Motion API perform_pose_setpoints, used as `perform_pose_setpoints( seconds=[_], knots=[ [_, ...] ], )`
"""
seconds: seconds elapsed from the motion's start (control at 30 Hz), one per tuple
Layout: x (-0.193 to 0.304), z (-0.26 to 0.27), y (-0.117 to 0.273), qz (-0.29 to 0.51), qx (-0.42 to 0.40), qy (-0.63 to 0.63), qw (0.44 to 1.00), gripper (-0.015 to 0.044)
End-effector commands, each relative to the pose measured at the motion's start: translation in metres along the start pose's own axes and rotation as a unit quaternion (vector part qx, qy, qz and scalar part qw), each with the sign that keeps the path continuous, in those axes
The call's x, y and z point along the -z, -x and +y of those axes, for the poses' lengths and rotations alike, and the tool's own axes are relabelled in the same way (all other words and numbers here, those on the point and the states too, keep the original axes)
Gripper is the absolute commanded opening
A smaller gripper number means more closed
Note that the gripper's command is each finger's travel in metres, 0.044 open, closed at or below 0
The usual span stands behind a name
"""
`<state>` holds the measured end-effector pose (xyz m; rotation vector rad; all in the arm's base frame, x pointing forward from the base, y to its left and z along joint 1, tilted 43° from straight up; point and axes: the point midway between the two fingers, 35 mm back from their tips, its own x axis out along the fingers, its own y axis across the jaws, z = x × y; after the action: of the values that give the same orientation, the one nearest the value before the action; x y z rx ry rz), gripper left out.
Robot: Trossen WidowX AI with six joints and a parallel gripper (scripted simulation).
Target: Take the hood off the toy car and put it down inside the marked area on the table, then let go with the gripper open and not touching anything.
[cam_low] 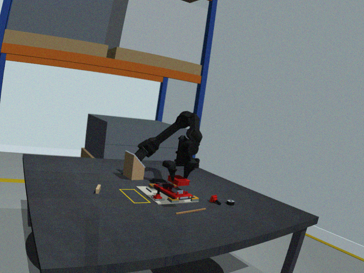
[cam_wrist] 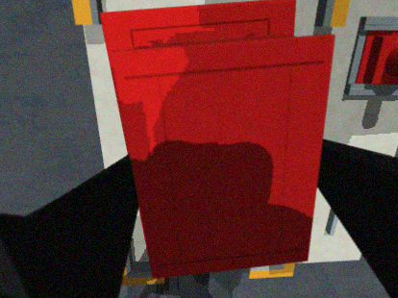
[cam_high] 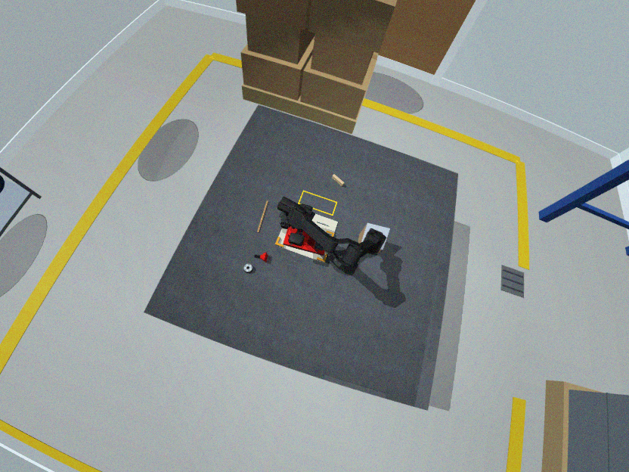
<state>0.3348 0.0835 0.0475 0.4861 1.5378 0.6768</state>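
My gripper [cam_low: 179, 178] [cam_wrist: 222, 156] is shut on the red hood [cam_low: 181, 181] [cam_wrist: 250, 104], one finger at each side. The hood is held just above the front of the red toy car [cam_low: 163, 189] [cam_high: 318, 248], with a gap under it in the exterior view. In the wrist view the hood hides most of the car; a red strip of the car [cam_wrist: 269, 11] shows beyond its far edge. The marked area is a yellow outline [cam_high: 320, 197] [cam_low: 141, 202] on the table, beside the car's pale board. The arm hides much of the car in the top view.
A red-and-black post [cam_low: 157, 196] stands on the board near the outline. A wooden block [cam_high: 338, 179] [cam_low: 98, 189] lies past the outline. A thin stick [cam_high: 262, 215] [cam_low: 190, 211], a red piece [cam_high: 264, 256] [cam_low: 214, 198] and a small wheel [cam_high: 248, 268] [cam_low: 230, 202] lie around. A wedge box [cam_low: 133, 167] stands behind.
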Motion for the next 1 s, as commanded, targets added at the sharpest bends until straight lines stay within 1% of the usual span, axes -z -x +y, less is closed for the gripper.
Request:
perform_pose_setpoints(
  seconds=[0.0,0.07,0.1,0.17,0.57,0.97],
  knots=[
    [-0.001,0.001,0.022,-0.006,0.004,0.007,1.0,0.0],
    [-0.001,0.001,0.023,-0.006,0.004,0.007,1.0,0.0],
    [-0.002,-0.002,0.014,-0.005,0.001,0.0,1.0,0.0],
    [-0.002,-0.012,0.015,-0.006,0.003,0.0,1.0,0.0],
    [0.002,-0.097,0.024,-0.008,0.017,0.0,1.0,0.0],
    [0.027,-0.178,0.027,-0.007,0.017,0.003,1.0,0.0]
  ],
)
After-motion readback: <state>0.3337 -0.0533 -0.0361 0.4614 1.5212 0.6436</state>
